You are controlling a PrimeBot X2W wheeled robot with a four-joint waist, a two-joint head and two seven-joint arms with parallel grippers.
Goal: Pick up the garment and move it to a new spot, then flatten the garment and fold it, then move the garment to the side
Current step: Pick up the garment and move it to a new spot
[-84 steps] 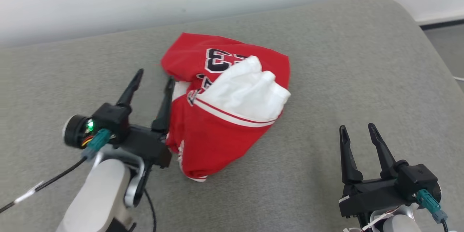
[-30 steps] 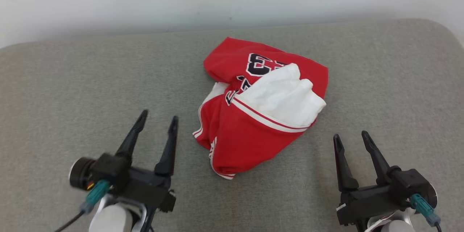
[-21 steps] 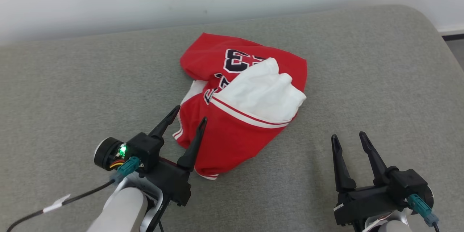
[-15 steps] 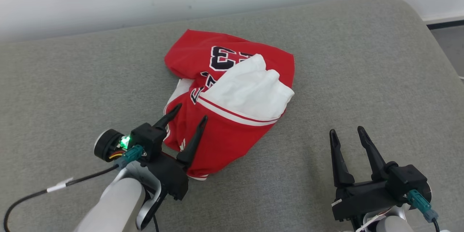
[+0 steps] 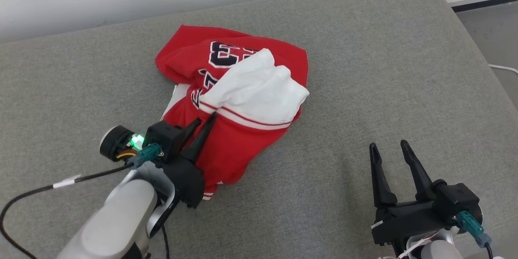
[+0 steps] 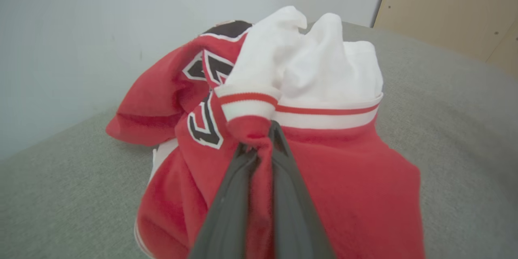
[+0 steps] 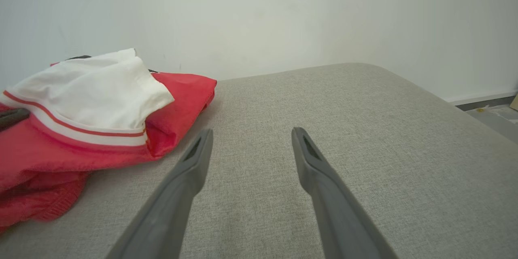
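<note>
The pickup, the first step of the task, is in hand. The left gripper (image 5: 205,117) is clamped on a ridge of red cloth at the near left side of the garment (image 5: 251,93), just below its white striped band. The left wrist view shows the fold squeezed between the two fingers. The right gripper (image 5: 388,144) hangs with its fingers apart over the bare grey cushion (image 5: 384,56), near the garment's right side but not touching it, and it holds nothing. The garment lies in a heap around the middle of the cushion, toward the wall. The next move, as I judge it, is to raise the pinched fold and carry the heap to a fresh spot. The grip takes only a small bunch, so a slow lift seems wise. The garment is a crumpled red jersey with black, white-edged numbers, a white part bulging on top and striped trim along its edges.
</note>
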